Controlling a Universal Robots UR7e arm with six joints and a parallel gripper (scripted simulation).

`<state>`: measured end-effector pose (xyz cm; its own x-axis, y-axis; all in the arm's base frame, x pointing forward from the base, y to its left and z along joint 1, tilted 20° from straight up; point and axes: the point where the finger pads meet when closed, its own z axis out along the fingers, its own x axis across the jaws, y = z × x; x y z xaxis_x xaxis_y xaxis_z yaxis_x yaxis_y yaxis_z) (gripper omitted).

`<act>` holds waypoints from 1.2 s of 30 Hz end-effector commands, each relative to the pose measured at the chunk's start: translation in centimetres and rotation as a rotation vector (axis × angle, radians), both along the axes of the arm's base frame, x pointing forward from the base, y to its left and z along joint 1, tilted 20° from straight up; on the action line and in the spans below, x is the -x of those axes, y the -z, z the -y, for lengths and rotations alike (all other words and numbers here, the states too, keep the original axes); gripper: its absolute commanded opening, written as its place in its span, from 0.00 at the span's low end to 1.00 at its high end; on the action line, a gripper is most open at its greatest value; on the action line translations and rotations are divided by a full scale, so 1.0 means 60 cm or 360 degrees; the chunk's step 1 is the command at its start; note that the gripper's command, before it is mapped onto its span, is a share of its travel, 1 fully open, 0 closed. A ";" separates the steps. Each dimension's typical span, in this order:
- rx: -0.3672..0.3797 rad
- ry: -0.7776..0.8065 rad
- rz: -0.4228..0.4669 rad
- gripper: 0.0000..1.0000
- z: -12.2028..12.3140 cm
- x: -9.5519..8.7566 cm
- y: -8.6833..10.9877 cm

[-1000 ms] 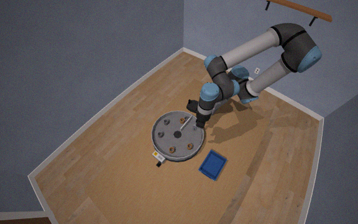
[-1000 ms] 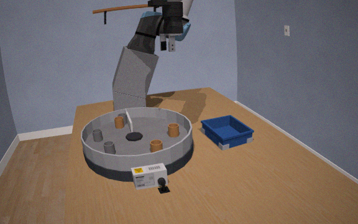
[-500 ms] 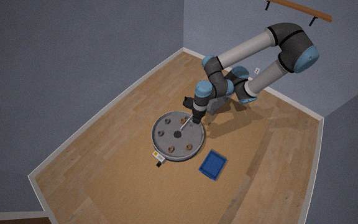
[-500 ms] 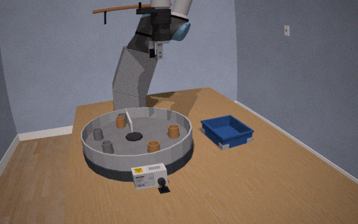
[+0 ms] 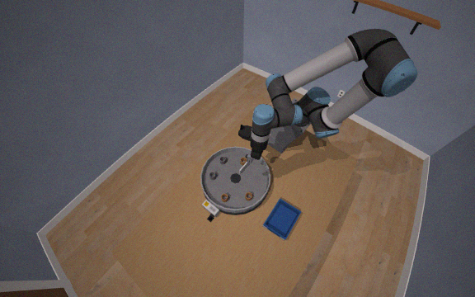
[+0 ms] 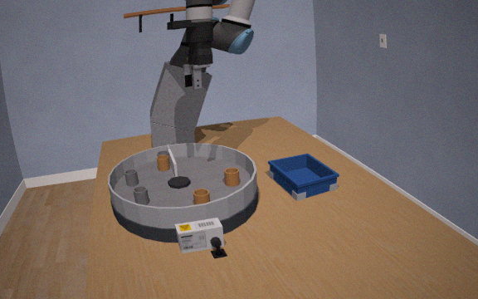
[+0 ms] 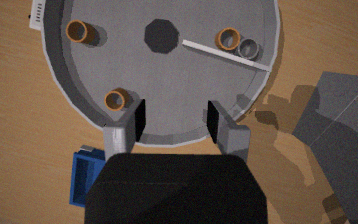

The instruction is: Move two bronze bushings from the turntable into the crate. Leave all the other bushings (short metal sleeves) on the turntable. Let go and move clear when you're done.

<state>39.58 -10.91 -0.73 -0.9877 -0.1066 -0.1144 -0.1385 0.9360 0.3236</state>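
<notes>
Fingers on the gripper (image 7: pixel 175 122) stand wide apart and hold nothing. The gripper hangs high over the edge of the round gray turntable (image 6: pixel 239 195). Three bronze bushings sit upright on the turntable: one (image 6: pixel 231 177) near the blue crate (image 6: pixel 303 174), one (image 6: pixel 201 196) near the front wall, and one (image 6: pixel 163 162) at the back beside a white bar (image 6: pixel 173 161). Gray bushings (image 6: pixel 131 177) stand on the far side from the crate. The crate sits on the wooden counter (image 6: pixel 347 249) beside the turntable, with nothing in it.
</notes>
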 end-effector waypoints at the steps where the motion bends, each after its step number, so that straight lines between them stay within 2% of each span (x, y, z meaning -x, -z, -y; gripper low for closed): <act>1: 0.0002 0.0000 0.0003 1.00 0.002 0.000 0.001; 3: 0.0002 0.0000 0.0003 1.00 0.002 0.000 0.001; 8: -0.0001 -0.0001 0.0000 1.00 0.042 0.041 0.066; 20: -0.0001 -0.0001 0.0000 1.00 0.042 0.041 0.066; 25: -0.0004 -0.0002 -0.0003 1.00 0.082 0.083 0.131; 36: -0.0004 -0.0002 -0.0003 1.00 0.082 0.083 0.131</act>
<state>34.59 -15.73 -8.56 -0.9879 -0.1076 -0.1116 -0.1388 0.9346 0.3276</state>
